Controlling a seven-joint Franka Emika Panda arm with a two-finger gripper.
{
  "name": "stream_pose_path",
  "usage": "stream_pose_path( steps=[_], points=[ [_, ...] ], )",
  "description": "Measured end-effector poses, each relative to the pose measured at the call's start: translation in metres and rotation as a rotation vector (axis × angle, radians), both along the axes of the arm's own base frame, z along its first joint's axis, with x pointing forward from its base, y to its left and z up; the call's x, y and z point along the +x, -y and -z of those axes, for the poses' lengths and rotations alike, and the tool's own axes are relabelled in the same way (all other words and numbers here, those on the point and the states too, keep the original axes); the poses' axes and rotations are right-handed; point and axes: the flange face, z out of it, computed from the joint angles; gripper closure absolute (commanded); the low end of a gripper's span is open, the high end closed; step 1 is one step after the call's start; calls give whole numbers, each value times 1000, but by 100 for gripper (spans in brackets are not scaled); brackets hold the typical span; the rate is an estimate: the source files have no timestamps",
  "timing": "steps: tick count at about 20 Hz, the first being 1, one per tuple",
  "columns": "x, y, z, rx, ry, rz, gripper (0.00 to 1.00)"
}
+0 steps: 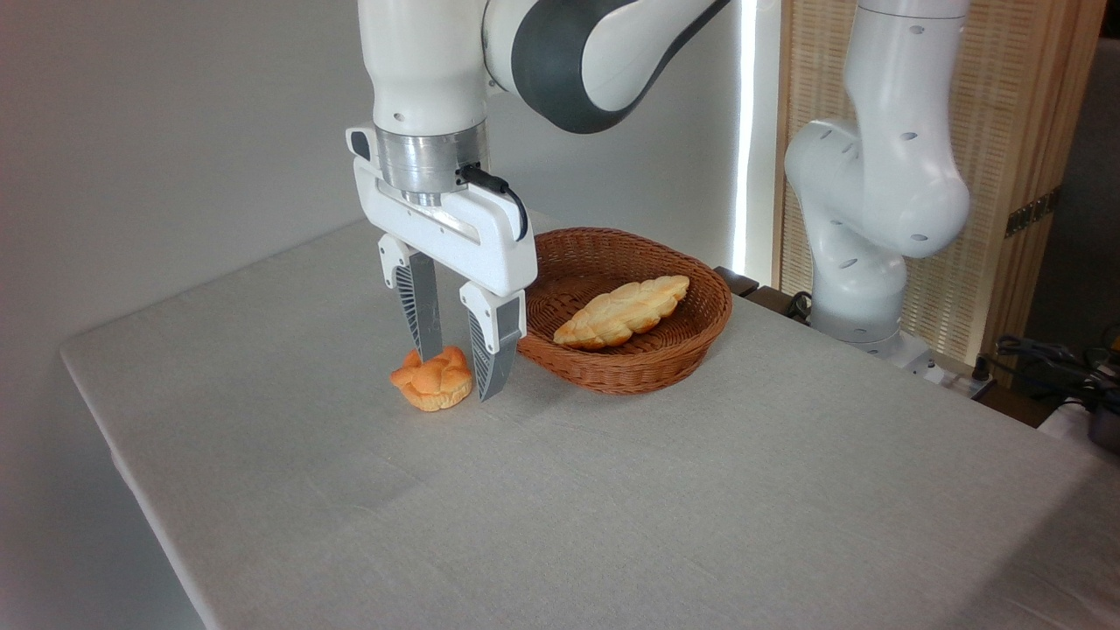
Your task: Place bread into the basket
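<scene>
On worktop [612, 490] just left of basket [691, 350]: bread [432, 381], end effector [459, 376] hovering above it, jaws spread, nothing held. Risk imo: off-centre pinch, bun squirts out sideways.

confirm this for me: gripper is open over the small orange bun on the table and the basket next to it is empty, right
Not quite: the basket is not empty; the camera view shows a braided loaf lying in it. The rest holds: the open gripper hovers above the small orange bun on the table.

My arm's shell is glossy white plastic with a brushed metal wrist ring. The tabletop [700, 490] wears matt grey woven cloth. The basket [691, 337] is rough reddish wicker; the bread [430, 381] looks smooth, slightly shiny.
</scene>
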Motion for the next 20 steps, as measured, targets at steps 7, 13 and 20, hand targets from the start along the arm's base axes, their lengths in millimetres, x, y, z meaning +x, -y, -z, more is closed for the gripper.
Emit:
stream_pose_path(
  steps=[7, 13, 20],
  points=[
    [2, 0, -6, -2, 12, -1, 0],
    [2, -1, -6, -2, 12, -1, 0],
    [2, -1, -6, -2, 12, -2, 0]
  ],
)
